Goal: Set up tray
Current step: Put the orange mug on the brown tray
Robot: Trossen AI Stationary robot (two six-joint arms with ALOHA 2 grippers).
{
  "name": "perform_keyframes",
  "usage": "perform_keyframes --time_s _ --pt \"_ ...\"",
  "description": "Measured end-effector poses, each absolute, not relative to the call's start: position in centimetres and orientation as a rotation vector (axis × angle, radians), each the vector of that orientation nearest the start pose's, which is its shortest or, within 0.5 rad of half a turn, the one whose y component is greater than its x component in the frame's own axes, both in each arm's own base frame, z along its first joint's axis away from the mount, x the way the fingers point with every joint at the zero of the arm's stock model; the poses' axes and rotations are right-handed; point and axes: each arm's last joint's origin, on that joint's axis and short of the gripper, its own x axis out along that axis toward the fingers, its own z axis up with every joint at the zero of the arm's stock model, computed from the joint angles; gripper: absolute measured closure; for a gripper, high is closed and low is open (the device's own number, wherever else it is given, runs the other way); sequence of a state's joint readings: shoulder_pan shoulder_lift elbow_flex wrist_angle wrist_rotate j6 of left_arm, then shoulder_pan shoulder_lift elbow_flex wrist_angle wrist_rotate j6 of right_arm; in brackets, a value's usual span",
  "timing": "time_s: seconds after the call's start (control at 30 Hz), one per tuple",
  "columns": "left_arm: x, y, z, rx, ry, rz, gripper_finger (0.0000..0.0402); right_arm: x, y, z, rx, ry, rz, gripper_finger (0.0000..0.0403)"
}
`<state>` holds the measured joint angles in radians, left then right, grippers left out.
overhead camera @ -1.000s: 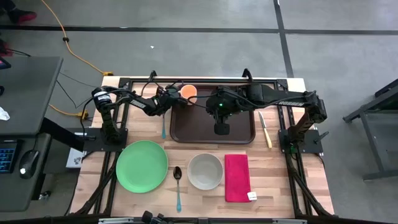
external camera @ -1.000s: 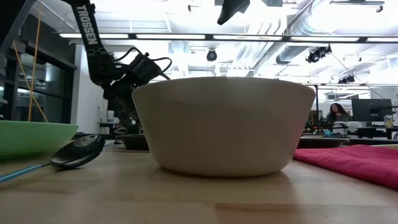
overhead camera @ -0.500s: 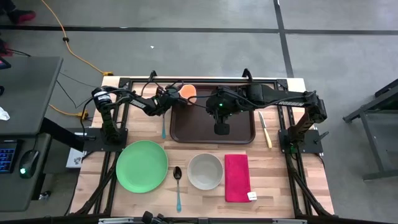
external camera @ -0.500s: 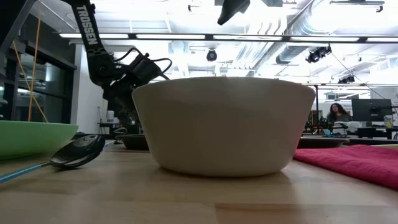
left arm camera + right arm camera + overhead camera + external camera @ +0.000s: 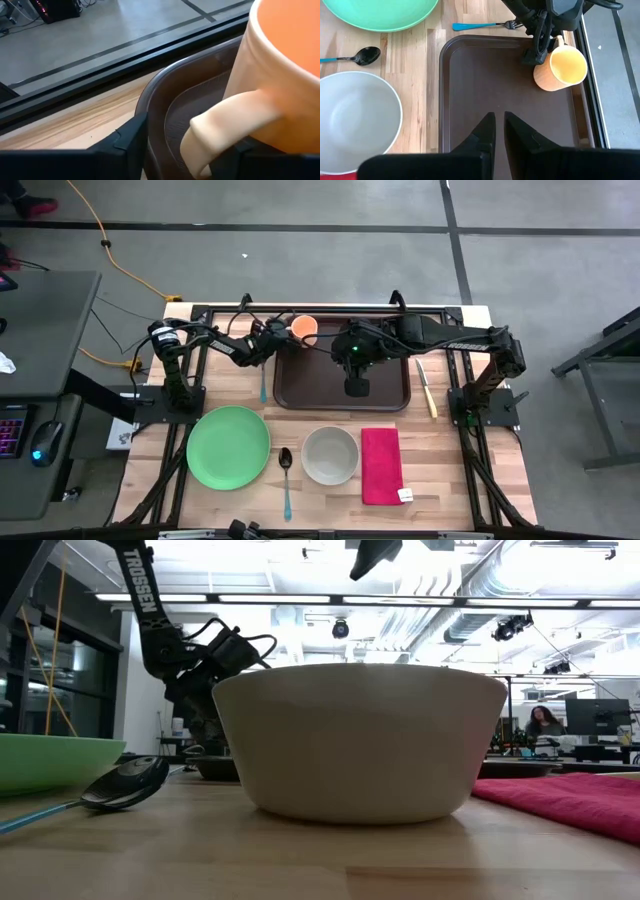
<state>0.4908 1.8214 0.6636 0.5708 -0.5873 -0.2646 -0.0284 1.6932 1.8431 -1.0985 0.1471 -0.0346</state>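
The dark brown tray (image 5: 310, 380) lies at the table's far middle. An orange mug (image 5: 304, 328) stands upright on its base in the tray's far left corner (image 5: 485, 75). My left gripper (image 5: 283, 335) reaches in level from the table's left and is open. Its fingers stand on either side of the mug's handle (image 5: 225, 125). My right gripper (image 5: 356, 388) hovers shut over the tray's middle, its fingers (image 5: 487, 131) pointing down at bare tray, touching nothing. My left gripper (image 5: 187, 140) has the mug's handle (image 5: 210, 135) between its open fingers, coming level from the table's left. One finger (image 5: 127, 142) stands clear of the handle. The other is partly hidden behind the handle, and I cannot tell whether it touches.
A blue-handled fork (image 5: 263, 380) lies left of the tray, a knife (image 5: 427, 388) right of it. Along the near side are a green plate (image 5: 228, 446), a black spoon (image 5: 286, 480), a white bowl (image 5: 330, 455) and a red napkin (image 5: 381, 465).
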Motion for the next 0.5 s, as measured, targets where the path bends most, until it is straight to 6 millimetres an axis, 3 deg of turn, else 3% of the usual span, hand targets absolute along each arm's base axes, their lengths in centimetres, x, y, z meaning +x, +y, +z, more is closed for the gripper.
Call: perform_keyframes --time_s 0.5 --pt "26.1 15.7 13.1 -0.184 0.544 1.079 0.0191 34.1 -1.5 38.3 -0.097 0.954 -0.171 0.0386"
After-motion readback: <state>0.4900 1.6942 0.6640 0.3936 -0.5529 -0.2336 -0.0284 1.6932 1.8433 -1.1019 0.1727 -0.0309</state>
